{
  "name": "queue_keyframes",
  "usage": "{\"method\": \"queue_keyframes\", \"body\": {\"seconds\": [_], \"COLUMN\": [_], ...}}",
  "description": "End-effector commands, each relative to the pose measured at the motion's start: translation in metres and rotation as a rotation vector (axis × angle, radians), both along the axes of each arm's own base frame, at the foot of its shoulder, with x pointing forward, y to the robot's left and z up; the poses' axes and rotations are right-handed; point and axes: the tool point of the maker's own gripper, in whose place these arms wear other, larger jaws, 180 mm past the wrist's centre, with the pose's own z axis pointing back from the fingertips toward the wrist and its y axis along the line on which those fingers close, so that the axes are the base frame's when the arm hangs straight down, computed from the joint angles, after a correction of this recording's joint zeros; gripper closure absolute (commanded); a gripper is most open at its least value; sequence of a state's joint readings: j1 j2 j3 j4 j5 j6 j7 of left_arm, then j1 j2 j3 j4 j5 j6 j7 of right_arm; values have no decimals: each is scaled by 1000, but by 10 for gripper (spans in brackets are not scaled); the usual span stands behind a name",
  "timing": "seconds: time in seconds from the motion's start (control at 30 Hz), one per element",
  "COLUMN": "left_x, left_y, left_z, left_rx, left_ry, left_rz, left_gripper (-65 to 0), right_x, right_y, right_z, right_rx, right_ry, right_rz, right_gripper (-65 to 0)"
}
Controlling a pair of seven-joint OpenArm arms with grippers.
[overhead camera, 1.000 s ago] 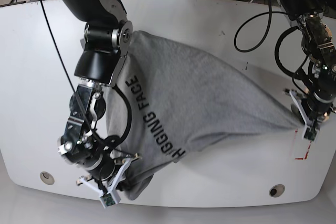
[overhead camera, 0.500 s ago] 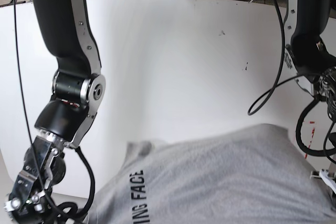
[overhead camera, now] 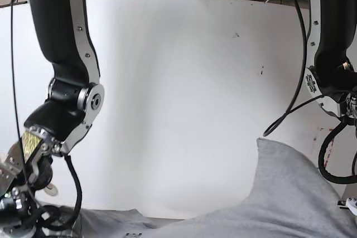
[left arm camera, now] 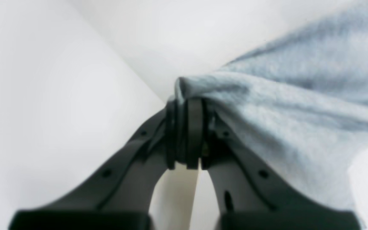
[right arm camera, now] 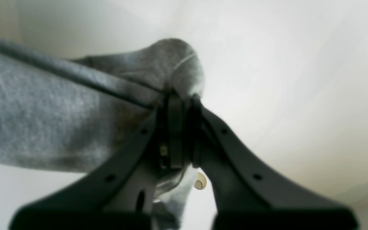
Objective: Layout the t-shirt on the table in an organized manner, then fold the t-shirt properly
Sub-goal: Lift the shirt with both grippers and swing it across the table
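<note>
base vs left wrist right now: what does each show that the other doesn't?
Only base: both arms, most of the white table, cables along its far edge, and the t-shirt hanging low at the near edge. Neither claw's tips show there.
Only left wrist: the left claw shut on a bunched fold of grey fabric, seen close.
Both: the heather-grey t-shirt and white tabletop.
</note>
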State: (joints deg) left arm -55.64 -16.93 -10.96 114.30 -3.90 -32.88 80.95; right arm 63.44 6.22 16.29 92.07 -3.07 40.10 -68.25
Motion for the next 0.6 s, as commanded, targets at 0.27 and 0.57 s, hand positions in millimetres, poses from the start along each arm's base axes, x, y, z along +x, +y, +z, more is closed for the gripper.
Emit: {"method": "queue_keyframes", "body": {"seconds": [0.27, 0.57], "left_x": [3, -14], "left_y": [4, 9], "left_z": [-65, -173], "left_rx": [14, 37], "left_ry": [148, 410], "left_rz": [9, 8], "left_gripper": [0, 0], "right_x": [-65, -121], "right_y": [-1, 8], "right_z": [-102, -240], "right_rx": [-89, -4], "right_ry": [75, 328], "right_rz": [-54, -26], "right_gripper": [-2, -2]}}
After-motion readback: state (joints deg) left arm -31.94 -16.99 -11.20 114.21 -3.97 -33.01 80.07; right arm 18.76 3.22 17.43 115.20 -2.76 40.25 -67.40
